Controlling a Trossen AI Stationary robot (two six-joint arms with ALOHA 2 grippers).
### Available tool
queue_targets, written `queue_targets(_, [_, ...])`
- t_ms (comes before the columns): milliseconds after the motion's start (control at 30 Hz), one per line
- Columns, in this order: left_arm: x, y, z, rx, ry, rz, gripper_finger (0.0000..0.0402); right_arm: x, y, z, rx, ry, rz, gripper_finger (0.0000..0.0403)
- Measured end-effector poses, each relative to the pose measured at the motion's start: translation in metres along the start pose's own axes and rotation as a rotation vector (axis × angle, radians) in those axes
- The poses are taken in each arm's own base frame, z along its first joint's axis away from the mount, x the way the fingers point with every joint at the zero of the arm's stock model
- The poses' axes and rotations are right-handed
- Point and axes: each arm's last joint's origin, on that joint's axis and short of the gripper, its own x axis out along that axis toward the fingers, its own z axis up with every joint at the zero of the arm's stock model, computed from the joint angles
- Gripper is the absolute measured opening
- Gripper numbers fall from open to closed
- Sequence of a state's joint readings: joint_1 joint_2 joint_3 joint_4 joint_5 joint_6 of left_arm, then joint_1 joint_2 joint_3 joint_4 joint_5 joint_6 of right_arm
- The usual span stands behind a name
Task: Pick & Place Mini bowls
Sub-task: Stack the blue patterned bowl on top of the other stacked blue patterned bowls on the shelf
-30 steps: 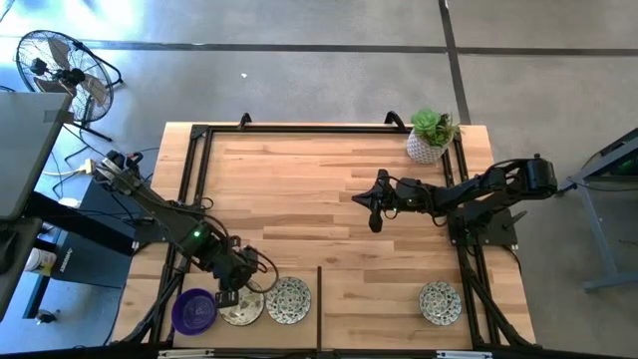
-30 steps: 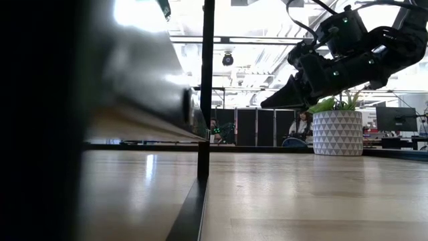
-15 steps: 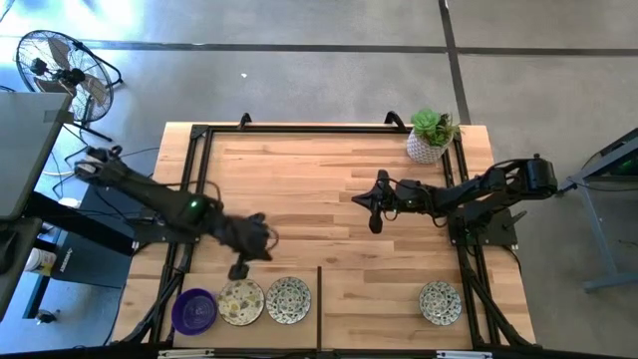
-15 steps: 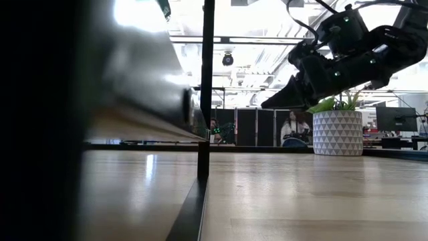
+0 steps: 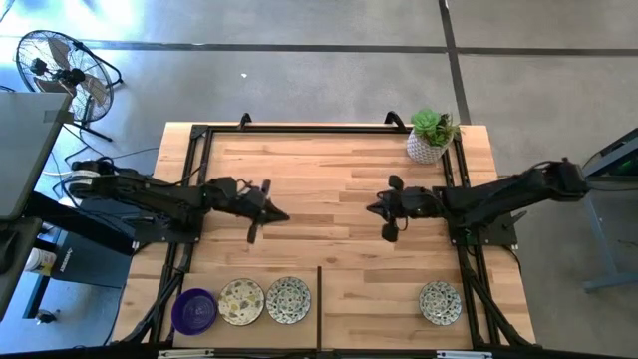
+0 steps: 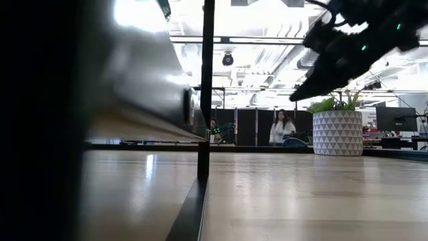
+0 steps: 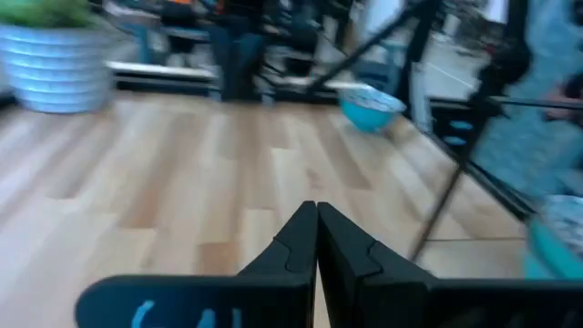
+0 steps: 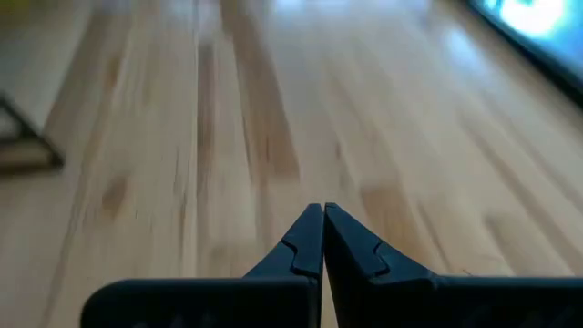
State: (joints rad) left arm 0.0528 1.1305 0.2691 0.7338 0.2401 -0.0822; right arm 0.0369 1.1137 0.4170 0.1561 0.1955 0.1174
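Hovering mid-table, left gripper (image 5: 261, 216) and right gripper (image 5: 390, 209) are closed, empty; mini bowls (image 5: 242, 302) line the near edge.

Left pincer (image 7: 316, 239) closed, empty, over wooden table (image 7: 182, 173).

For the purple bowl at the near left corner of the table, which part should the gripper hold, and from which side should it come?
Probably the rim. The purple bowl is shallow, round and upright, so a thin raised edge is all it offers. Coming straight down from above, one finger inside and one outside, looks best. Its left edge seems better, since a patterned bowl sits close on its right. The left gripper, now shut, is nearer and must open first.
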Motion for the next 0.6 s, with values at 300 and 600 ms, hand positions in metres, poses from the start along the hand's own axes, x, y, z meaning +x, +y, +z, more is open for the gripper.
queue_targets(300, [-0.011, 0.015, -0.012, 0.024, -0.015, 0.137, 0.0000, -0.043, 0.034, 0.020, 0.058, 0.456, 0.013, 0.0018])
queue_targets(600, [-0.011, 0.015, -0.014, 0.040, 0.005, 0.143, 0.0000, -0.064, 0.079, 0.005, 0.110, 0.735, 0.226, 0.0123])
